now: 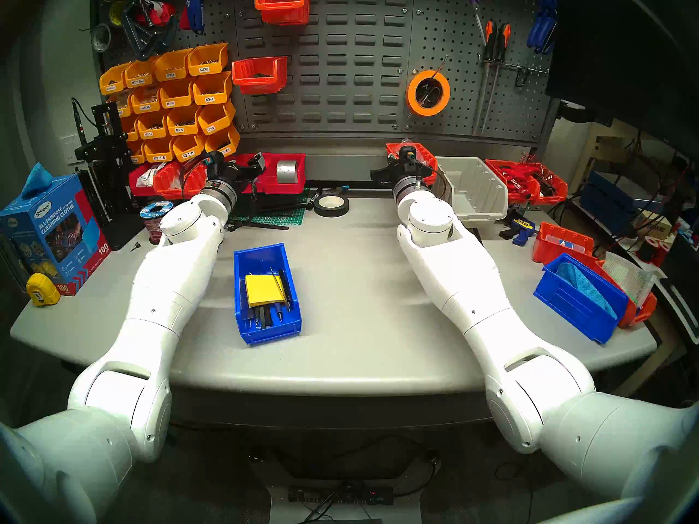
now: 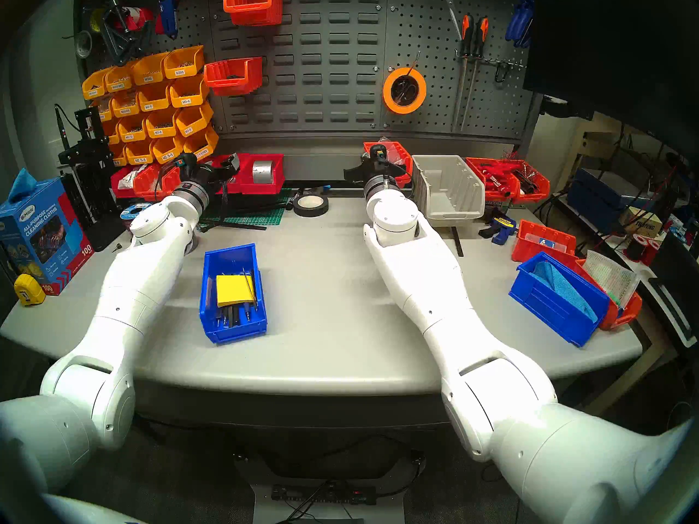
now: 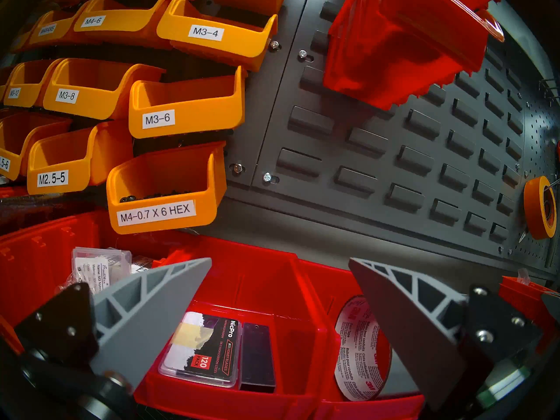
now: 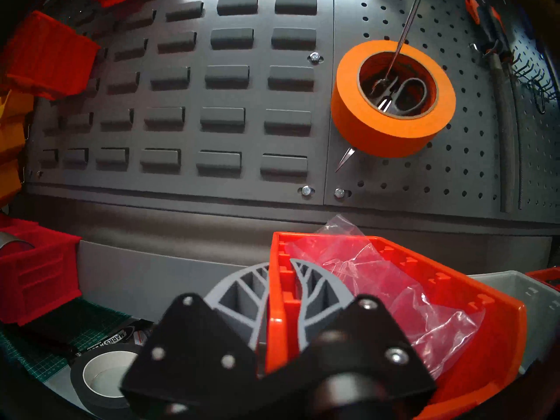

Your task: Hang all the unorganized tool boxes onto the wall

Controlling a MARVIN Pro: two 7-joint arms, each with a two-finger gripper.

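A blue tool box with a yellow notepad and pens sits mid-table between my arms. A second blue tool box with a blue cloth stands at the right, next to a red-orange one. My right gripper is shut on the side wall of a red-orange tool box holding a clear plastic bag, close below the wall. That box also shows in the head view. My left gripper is open and empty over red bins at the back left. Two red-orange boxes hang on the wall.
A grey bin stands right of the held box. A black tape roll lies near the back. Orange tape hangs on the pegboard. Labelled yellow-orange bins fill the wall's left. A cleaning cloth box is at far left.
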